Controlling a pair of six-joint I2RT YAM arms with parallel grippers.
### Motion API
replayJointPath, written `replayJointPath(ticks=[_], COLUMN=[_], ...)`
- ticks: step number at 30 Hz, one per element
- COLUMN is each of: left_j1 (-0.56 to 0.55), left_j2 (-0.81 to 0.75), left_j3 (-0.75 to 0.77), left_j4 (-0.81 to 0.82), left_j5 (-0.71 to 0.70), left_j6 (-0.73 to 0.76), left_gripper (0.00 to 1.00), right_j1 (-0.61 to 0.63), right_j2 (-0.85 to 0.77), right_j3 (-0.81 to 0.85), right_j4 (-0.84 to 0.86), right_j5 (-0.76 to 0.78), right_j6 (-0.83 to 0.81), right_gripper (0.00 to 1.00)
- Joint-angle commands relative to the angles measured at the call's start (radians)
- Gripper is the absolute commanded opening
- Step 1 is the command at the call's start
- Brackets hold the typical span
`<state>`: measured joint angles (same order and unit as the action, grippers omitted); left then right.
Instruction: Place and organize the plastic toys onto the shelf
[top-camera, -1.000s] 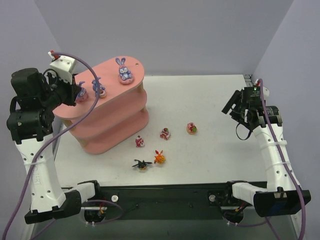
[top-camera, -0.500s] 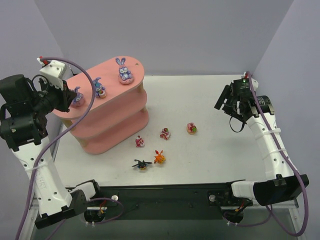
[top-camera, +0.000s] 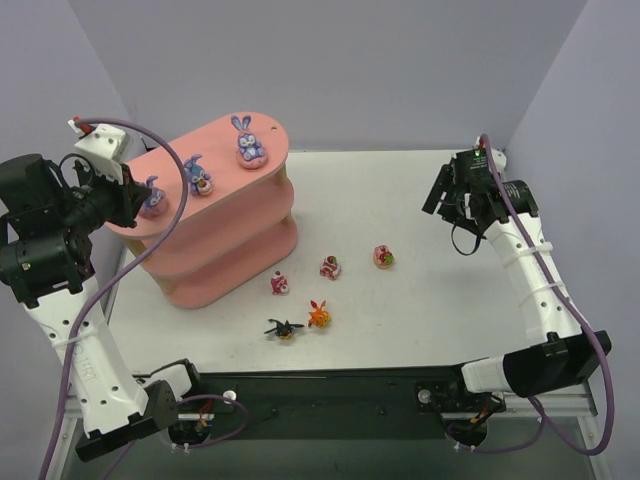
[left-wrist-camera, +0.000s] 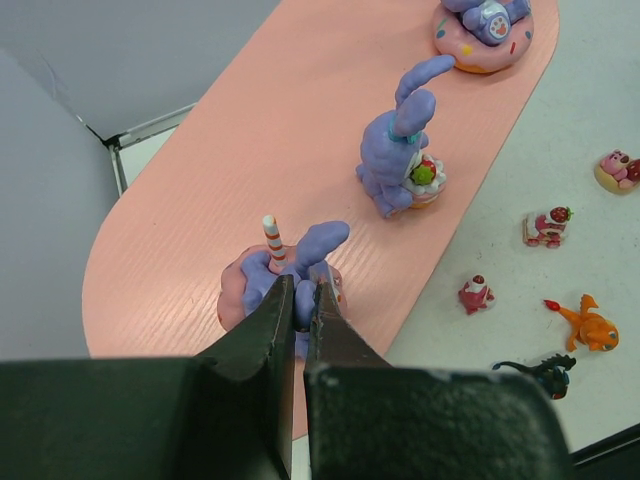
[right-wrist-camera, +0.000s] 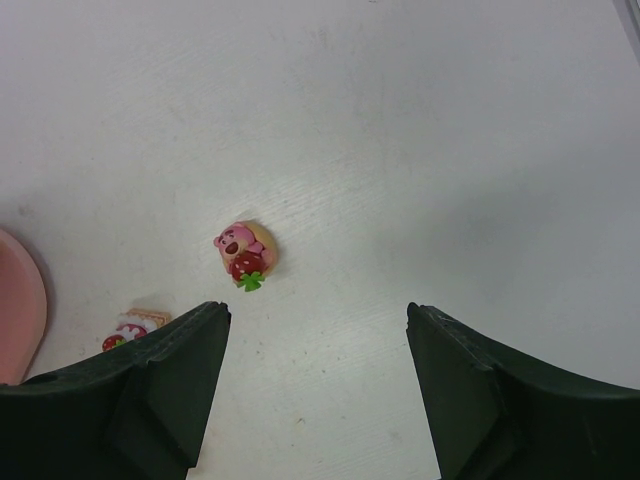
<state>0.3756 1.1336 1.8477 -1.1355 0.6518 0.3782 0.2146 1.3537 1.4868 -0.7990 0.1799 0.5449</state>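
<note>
On the top board of the salmon-pink shelf (top-camera: 222, 150), at the end nearest the left arm, the left gripper (left-wrist-camera: 300, 290) is clenched nearly shut on a purple bunny (left-wrist-camera: 318, 242). The toy's pink base appears to rest on the board. Further along the same board stand a second bunny (left-wrist-camera: 395, 160) and a third bunny (left-wrist-camera: 485, 20), well apart from each other.

Five toys lie on the table (top-camera: 430, 300) beside the shelf's foot: a pink bear (right-wrist-camera: 243, 255), two small pink-red figurines (left-wrist-camera: 547, 225), an orange figurine (left-wrist-camera: 585, 322) and a black-yellow spiky one (left-wrist-camera: 535, 372).

The right gripper (right-wrist-camera: 315, 320) hangs spread wide and empty above the table, well apart from the shelf, with the bear just ahead of it.

The step in hand looks like seating the bunny in the row. Next, the left fingers should release it and lift away without tipping it, and the right gripper should lower around the bear.
</note>
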Motion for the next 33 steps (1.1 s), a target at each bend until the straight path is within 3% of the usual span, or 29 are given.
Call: replayJointPath(ticks=[1, 5, 11, 19, 24, 30, 33], left_j1=[0.009, 0.009, 0.009, 0.009, 0.009, 0.008, 0.009], left_j2=[0.000, 0.006, 0.002, -0.001, -0.003, -0.047, -0.063], left_j3=[0.019, 0.030, 0.062, 0.059, 0.171, 0.316, 0.352], left_j4=[-0.030, -0.036, -0.044, -0.030, -0.047, -0.014, 0.060], left_j5=[-0.046, -0.067, -0.087, -0.093, -0.128, -0.214, -0.163], left_j6=[0.007, -0.005, -0.002, -0.016, -0.041, -0.105, -0.191], left_gripper=[0.02, 0.18, 0.29, 0.56, 0.72, 0.79, 0.80], right_j1=[0.012, 0.014, 0.016, 0.016, 0.016, 0.017, 0.019], right_j2=[0.028, 0.035, 0.042, 0.032, 0.028, 0.035, 0.030], right_j3=[0.046, 0.049, 0.052, 0.036, 0.038, 0.036, 0.033], right_j4=[-0.040, -0.040, -0.040, -0.040, -0.039, -0.039, -0.036], right_j5=[0.030, 0.029, 0.026, 0.032, 0.033, 0.020, 0.021], right_j6=[-0.014, -0.017, -0.020, -0.019, -0.019, -0.017, -0.019], right_gripper=[0.73, 0.73, 0.72, 0.72, 0.72, 0.72, 0.72])
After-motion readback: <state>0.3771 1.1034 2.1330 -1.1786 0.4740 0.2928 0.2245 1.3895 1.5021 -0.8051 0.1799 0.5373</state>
